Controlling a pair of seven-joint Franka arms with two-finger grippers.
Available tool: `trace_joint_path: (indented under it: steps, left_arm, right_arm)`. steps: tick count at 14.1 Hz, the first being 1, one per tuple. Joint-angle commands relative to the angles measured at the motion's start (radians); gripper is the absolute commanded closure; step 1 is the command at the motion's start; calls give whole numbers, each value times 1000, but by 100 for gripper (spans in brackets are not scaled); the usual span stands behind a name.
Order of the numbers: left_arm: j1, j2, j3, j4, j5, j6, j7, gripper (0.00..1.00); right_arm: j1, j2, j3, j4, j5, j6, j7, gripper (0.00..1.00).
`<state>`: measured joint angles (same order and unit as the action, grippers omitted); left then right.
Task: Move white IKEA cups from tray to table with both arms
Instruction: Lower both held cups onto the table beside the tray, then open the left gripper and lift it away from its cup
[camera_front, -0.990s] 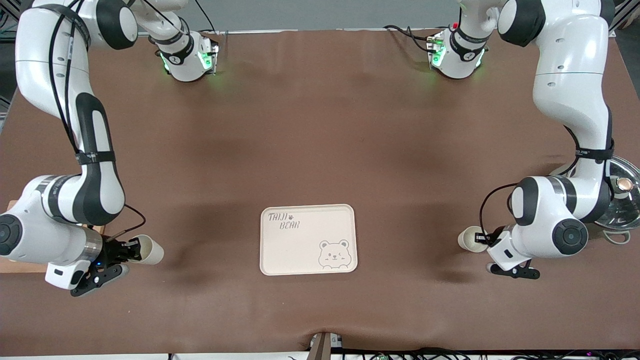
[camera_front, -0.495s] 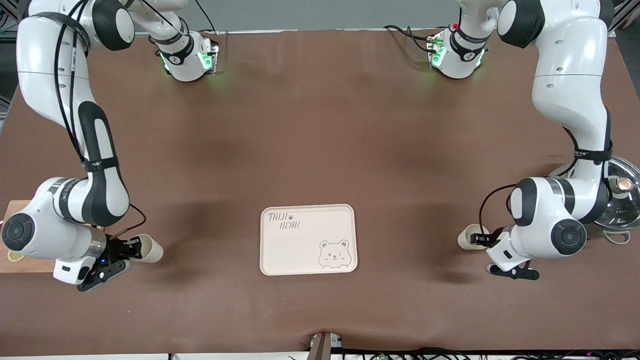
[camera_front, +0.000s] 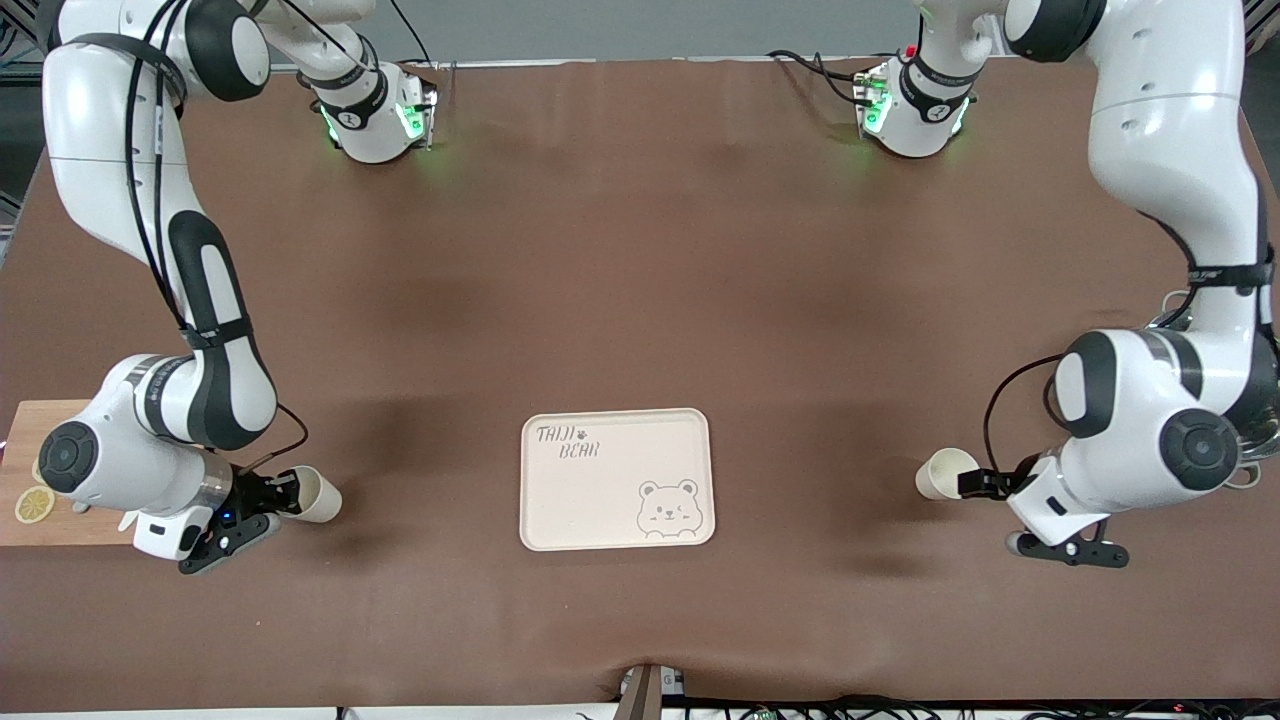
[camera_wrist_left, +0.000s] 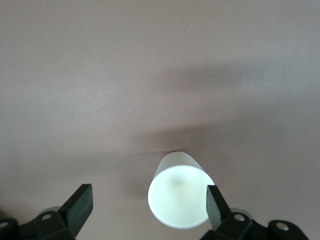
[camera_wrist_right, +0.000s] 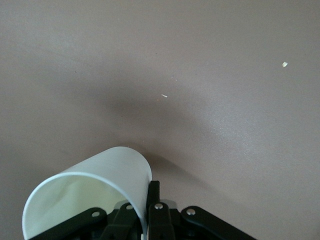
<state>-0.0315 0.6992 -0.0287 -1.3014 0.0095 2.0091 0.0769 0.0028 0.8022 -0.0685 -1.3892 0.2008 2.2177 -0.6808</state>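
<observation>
Brown cloth covers the table (camera_front: 640, 250). The bear tray (camera_front: 616, 478), low in the middle of the front view, holds nothing.

One cup (camera_front: 940, 474) stands on the cloth toward the left arm's end. The left gripper (camera_front: 985, 483) is spread wide well above it, fingers clear of its wall.

The right gripper (camera_front: 275, 492) is clenched on the other cup (camera_front: 318, 495), pinching the wall at the rim, low over the cloth at its own end.

These tumblers look light, stiff and smooth, so they likely tip easily. A rim pinch seems the best hold.
</observation>
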Motion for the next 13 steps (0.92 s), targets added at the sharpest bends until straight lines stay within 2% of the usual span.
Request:
trace_joint_path:
  steps: [1, 5, 13]
  left_arm:
    - [-5, -81, 0, -19, 14, -78, -9, 0]
    - [-14, -165, -4, -19, 30, -179, -86, 0]
    - [-1, -329, -8, -21, 35, -401, -114, 0]
  right_arm:
    - [-15, -11, 12, -17, 28, 16, -33, 100]
    - [-14, -9, 13, -22, 28, 25, -34, 100]
    - [-11, -6, 15, -50, 28, 74, -34, 100]
